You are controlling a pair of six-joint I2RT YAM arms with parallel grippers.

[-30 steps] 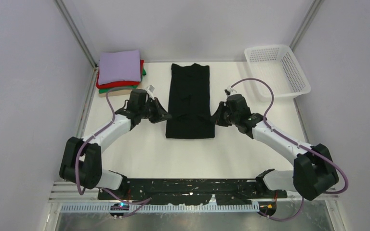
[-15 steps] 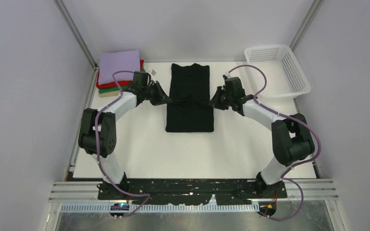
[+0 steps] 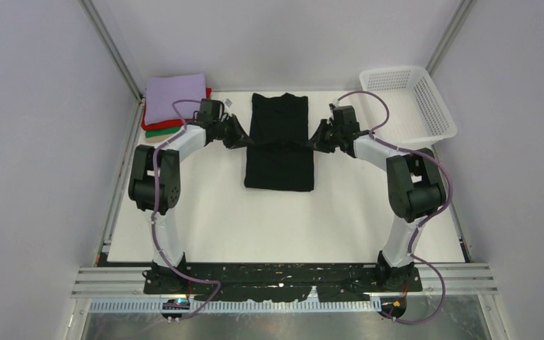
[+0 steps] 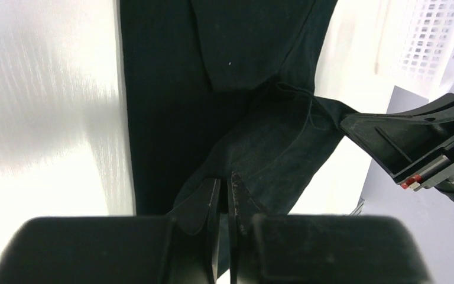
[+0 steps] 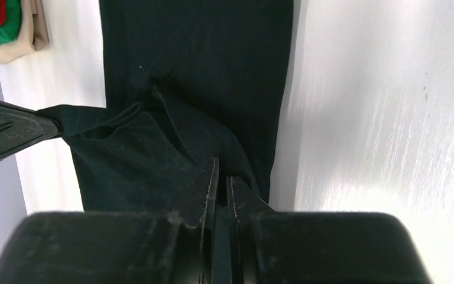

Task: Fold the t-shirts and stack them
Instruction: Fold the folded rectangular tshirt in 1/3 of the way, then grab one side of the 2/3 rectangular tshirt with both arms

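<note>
A black t-shirt lies as a long narrow strip in the middle of the table. Its near part is lifted and doubled back toward the far end. My left gripper is shut on the left corner of that raised layer, and my right gripper is shut on the right corner. The left wrist view shows black cloth pinched at the left gripper. The right wrist view shows the same cloth running into the right gripper. Folded t-shirts are stacked at the far left, lavender on top.
A white mesh basket stands at the far right corner. The folded stack lies close behind my left arm. Grey walls close in the table on both sides.
Both grippers have moved toward the far end with the shirt's corners in them. The fold at the near end has crept farther away, so the strip looks shorter.
</note>
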